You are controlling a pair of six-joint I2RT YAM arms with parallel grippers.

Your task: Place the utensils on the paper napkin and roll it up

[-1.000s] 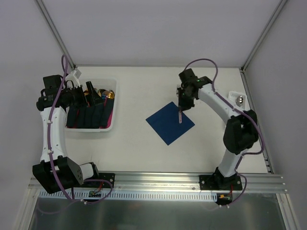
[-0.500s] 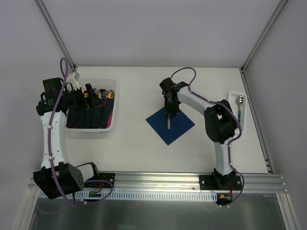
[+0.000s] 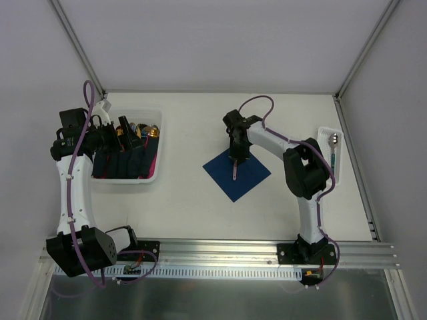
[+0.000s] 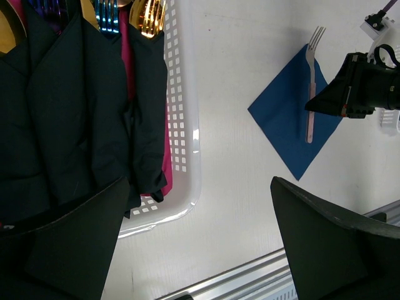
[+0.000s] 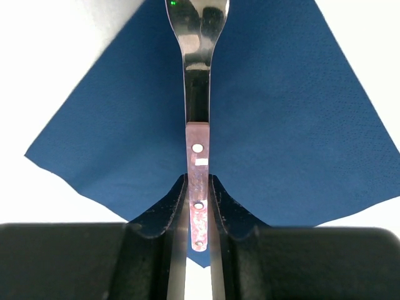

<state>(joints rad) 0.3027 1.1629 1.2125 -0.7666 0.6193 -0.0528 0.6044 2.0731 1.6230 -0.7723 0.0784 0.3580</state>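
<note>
Right gripper point(image 5: 198, 187) pinches the fork point(image 5: 197, 75), probably stiff and slick, by its slim handle over the limp, tearable paper napkin point(image 5: 300, 125); left gripper point(image 4: 200, 209) gapes empty.

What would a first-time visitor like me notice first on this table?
Probably the dark blue paper napkin lying like a diamond mid-table, with the right arm reaching over it, its jaws pinching the handle of a shiny silver fork. Next, at the left, a white basket packed with dark rolls and gold cutlery heads, where the left arm hovers with its jaws wide open.
</note>
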